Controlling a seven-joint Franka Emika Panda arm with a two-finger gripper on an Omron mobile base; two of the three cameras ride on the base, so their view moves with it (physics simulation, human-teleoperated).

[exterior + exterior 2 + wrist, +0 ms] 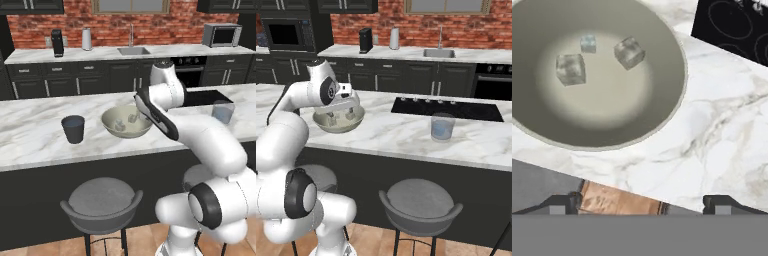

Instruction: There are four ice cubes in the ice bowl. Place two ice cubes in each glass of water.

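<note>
Claw (640, 207) hovers released, nothing gripped, beside the ice bowl (662, 117) on the desk (722, 150). Three ice cubes (570, 69) visible inside. Centre over one cube, descend straight, avoid the rim, then clench gently since cubes likely slip.

I'm looking over a white marble island (30, 135) with a black cooktop (448, 107) set into it, right of the claw. Two grey stools (418, 200) stand on the wood floor (45, 245) below. Beyond: red brick wall (75, 22), dark cabinets (60, 82), sink (133, 50), microwave (221, 35), window (131, 5).
</note>
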